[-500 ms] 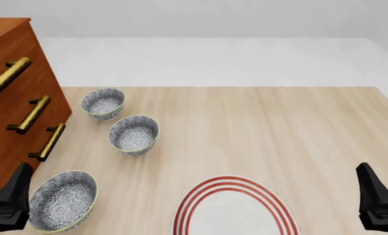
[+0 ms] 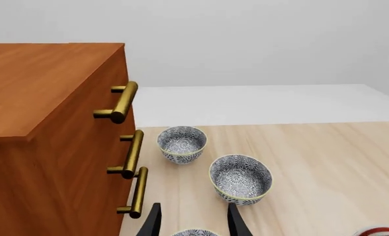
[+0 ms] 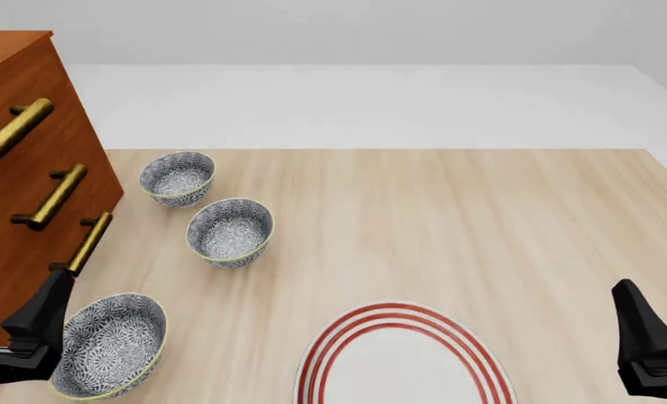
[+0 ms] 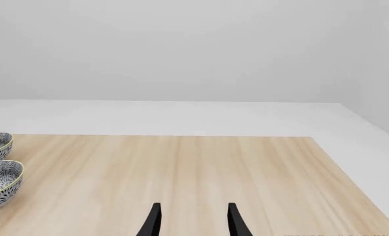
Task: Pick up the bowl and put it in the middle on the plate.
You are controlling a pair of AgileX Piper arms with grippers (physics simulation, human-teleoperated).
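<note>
Left hand [image 2: 189, 223] gapes empty by the bowl [image 3: 107, 345] — drawer chest [image 3: 24, 168] just beside.

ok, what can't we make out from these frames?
- Plate: near part cut off by the front view's bottom edge; only a sliver shows in the left wrist view.
- Nearest bowl: just its rim in the left wrist view, below the left gripper.
- Right gripper: only the jaws' tips show; nothing between them.

Left gripper [image 2: 192, 223] sits low at the near left, its two black fingers parted; right gripper [image 4: 192, 220] — near right edge — likewise shows its fingers spread apart.
</note>
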